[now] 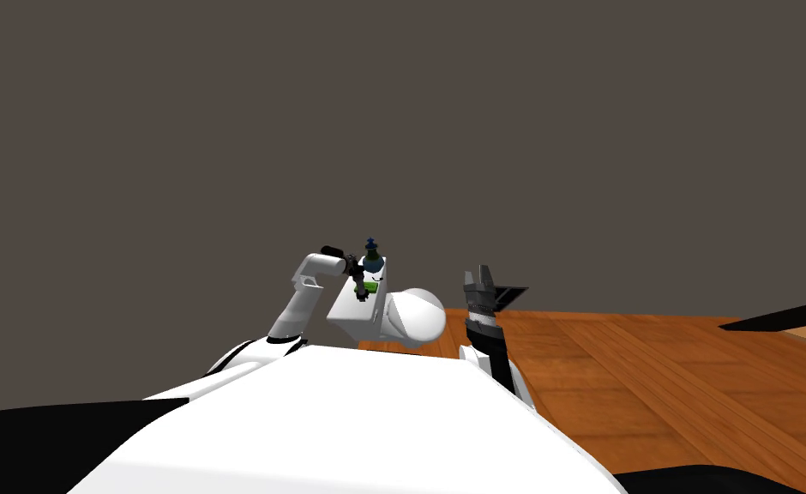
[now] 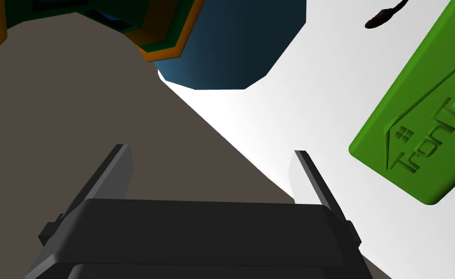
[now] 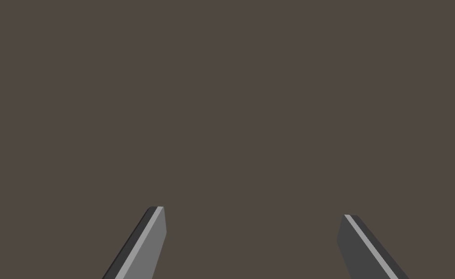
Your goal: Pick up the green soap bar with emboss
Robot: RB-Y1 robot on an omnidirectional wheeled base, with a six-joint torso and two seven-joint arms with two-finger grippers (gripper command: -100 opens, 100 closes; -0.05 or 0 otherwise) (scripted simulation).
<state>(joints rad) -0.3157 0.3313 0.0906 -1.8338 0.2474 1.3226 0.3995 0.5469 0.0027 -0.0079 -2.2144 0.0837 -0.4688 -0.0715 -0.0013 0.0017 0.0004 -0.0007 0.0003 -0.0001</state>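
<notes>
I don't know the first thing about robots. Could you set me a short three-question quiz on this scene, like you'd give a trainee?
1. True or false: the left hand is shut on the green soap bar.
2. What does the soap lie on? A: a red tray. B: a white surface. C: a black mat.
3. Fill in: the hand close to the soap is the robot's ____ one.

Key: 1 false, the fingers stand open and the soap lies off to one side of them, not between them. 2 B. 3 left.
</notes>
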